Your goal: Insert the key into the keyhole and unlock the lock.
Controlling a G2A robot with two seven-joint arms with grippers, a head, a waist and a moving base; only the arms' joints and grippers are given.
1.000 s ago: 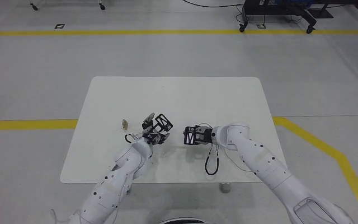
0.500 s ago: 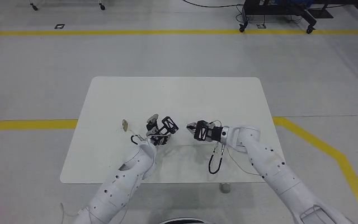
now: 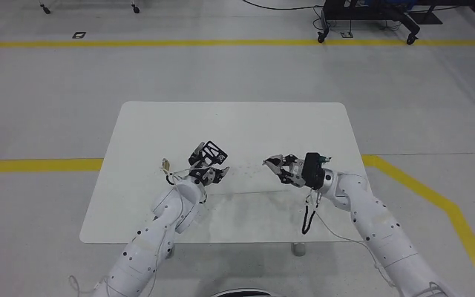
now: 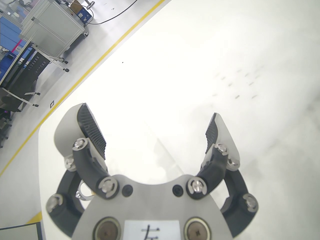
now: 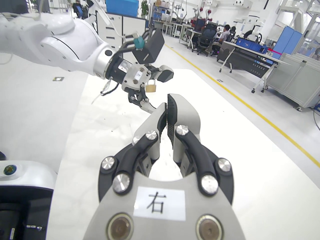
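Padlock point(image 5: 150, 86) free near bench's point(image 3: 297, 119) left edge; left hand point(image 4: 150, 116) released, right hand point(image 5: 166, 107) clenched (on what, unclear); grasping the lock seems next.

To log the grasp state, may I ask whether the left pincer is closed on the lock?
No, the left pincer stands open, with bare table showing between its jaws.
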